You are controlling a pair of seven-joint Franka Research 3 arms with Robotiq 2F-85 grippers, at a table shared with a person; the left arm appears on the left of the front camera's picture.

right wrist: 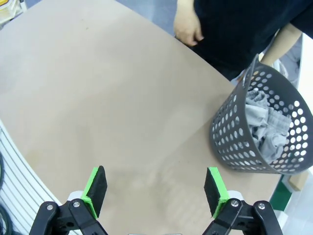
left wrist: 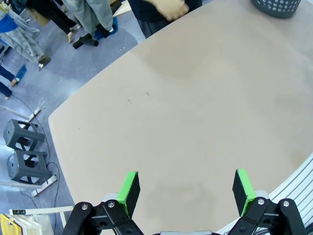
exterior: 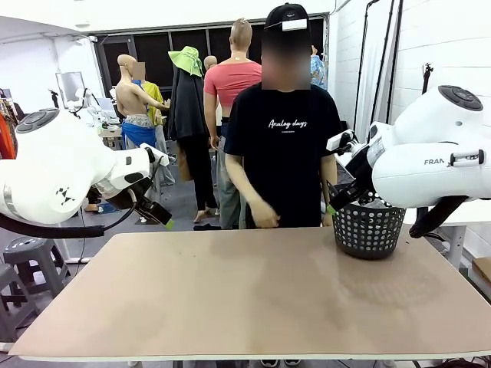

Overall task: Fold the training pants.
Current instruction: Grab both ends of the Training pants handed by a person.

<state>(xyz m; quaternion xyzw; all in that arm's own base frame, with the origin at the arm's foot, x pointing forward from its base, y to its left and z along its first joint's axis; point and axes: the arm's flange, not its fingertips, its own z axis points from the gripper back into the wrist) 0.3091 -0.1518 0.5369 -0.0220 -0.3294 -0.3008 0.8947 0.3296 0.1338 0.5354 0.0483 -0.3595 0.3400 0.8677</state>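
The training pants [right wrist: 266, 122] lie bunched as light grey cloth inside the black mesh basket [right wrist: 234, 137] at the table's far right. My right gripper [right wrist: 155, 188] hangs open above the bare tabletop, a little short of the basket, with nothing between its green pads. In the front view the right gripper [exterior: 336, 201] overlaps the upper left of the basket [exterior: 368, 230]. My left gripper [left wrist: 186, 188] is open too and holds nothing. It hovers high over the table's left side [exterior: 157, 211].
A person in a black shirt stands at the far edge, one hand [exterior: 265, 217] by the table rim. The tan tabletop [exterior: 245, 291] is flat. Grey stools [left wrist: 24, 156] stand on the floor off the left edge.
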